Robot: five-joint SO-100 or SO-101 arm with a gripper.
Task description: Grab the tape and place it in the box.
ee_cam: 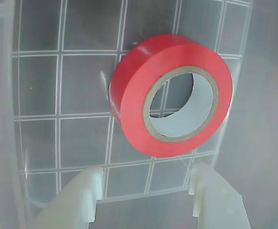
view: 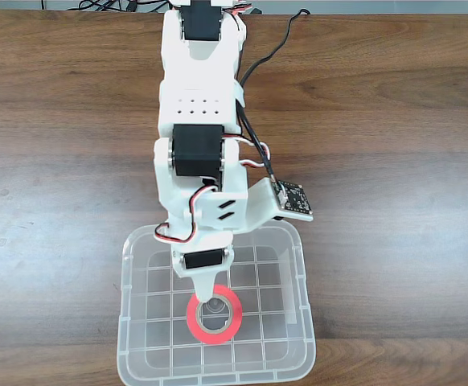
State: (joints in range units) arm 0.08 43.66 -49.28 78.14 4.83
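Lying flat on the grid-patterned floor of the clear, translucent plastic rectangular box (view: pixel 133 265), the small ring-shaped roll of bright red-orange tape (view: pixel 195 321) with its grey inner core is seen in the fixed view. The white two-finger gripper (ee_cam: pixel 144 191) is held just above it, its fingers (ee_cam: pixel 84 191) partly open with nothing between them in the wrist view. The box is set on a brown wood-grain table (view: pixel 395 121).
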